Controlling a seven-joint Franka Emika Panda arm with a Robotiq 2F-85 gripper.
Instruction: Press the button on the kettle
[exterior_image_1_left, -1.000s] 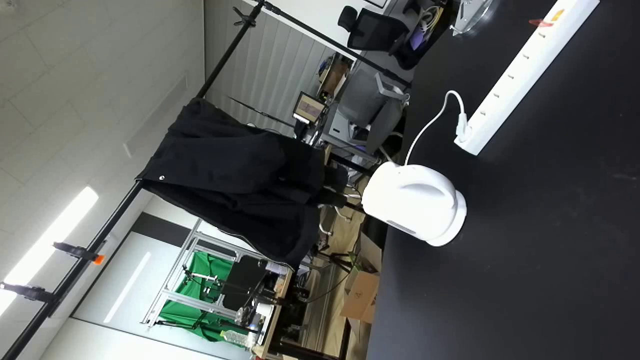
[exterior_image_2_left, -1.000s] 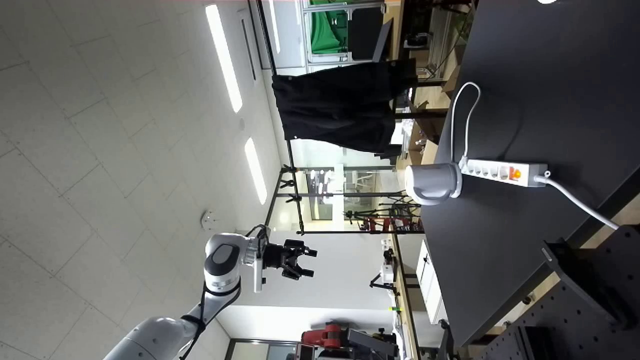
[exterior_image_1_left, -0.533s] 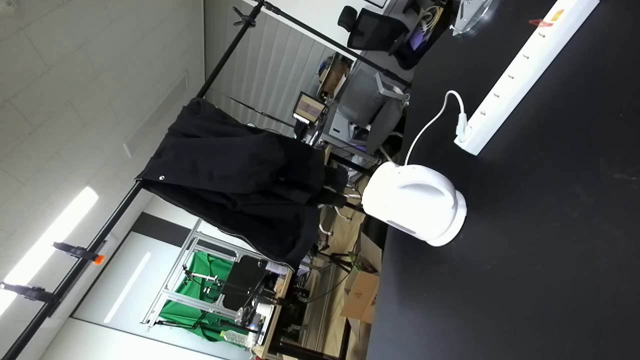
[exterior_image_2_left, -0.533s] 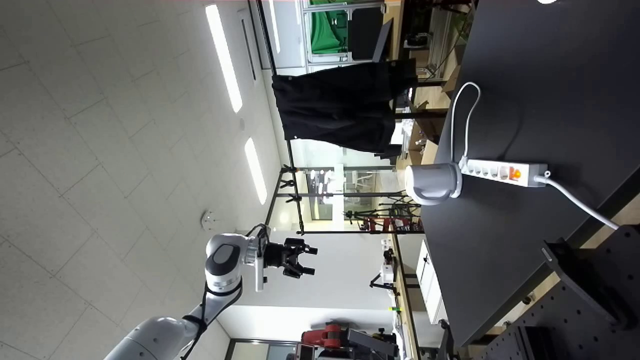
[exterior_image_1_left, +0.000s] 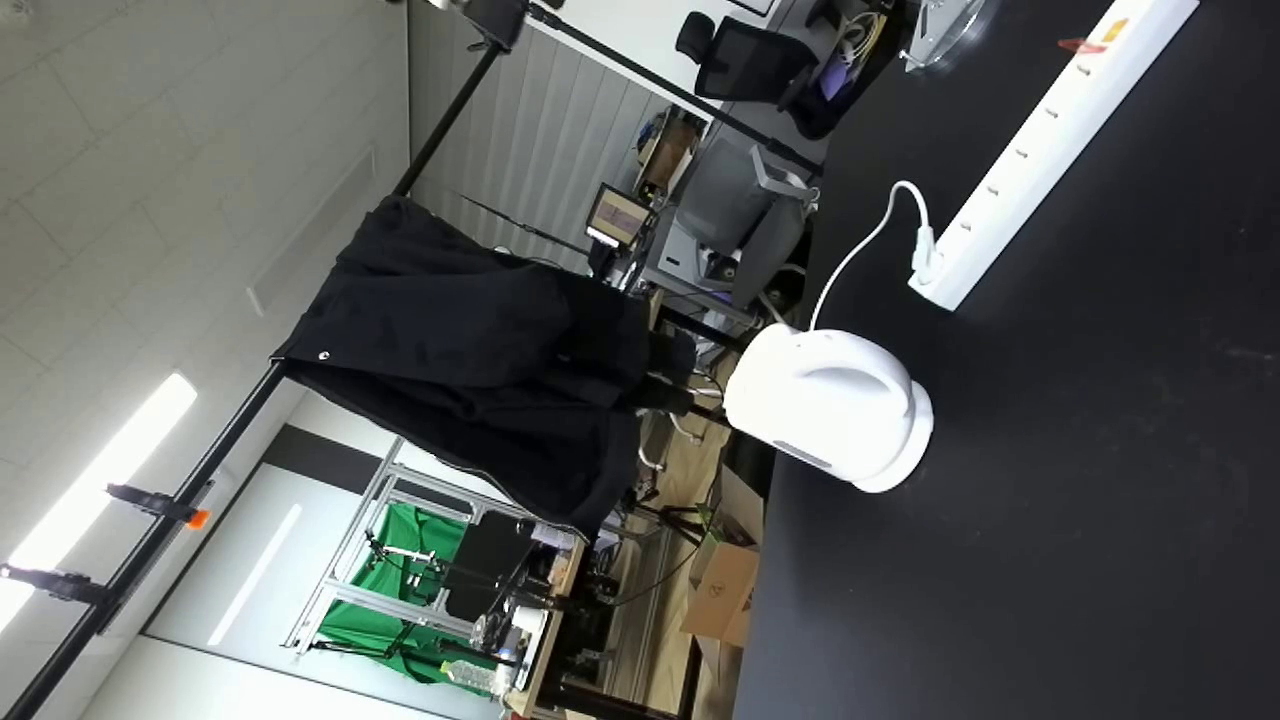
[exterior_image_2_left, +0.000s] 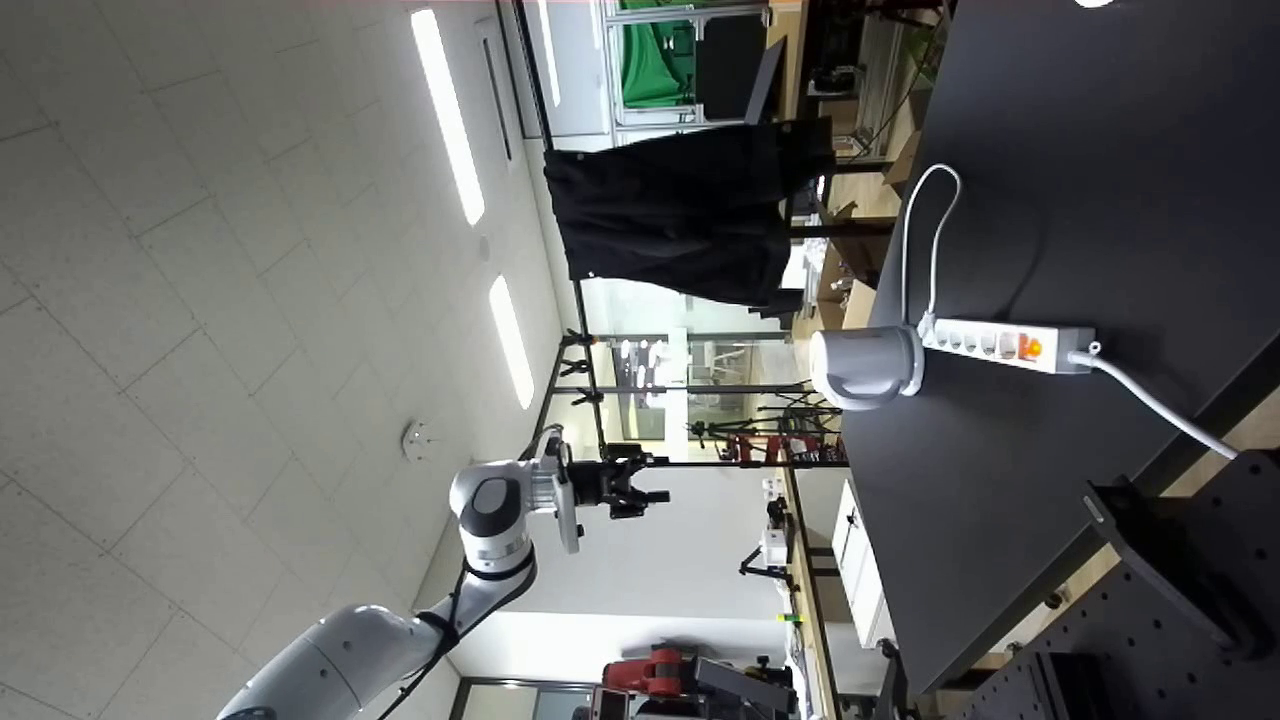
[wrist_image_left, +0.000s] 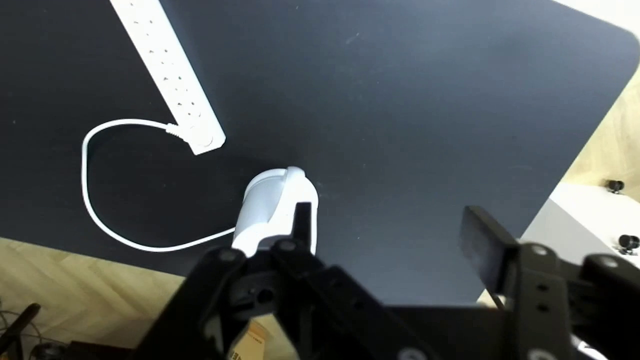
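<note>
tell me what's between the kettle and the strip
Just black tabletop between kettle and strip, as the wrist view shows; the white cord loops round beside that gap.

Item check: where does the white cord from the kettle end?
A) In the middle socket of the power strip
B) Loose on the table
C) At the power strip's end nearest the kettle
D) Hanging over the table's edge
C: in the wrist view the cord loops from the kettle to the near end of the power strip.
</note>
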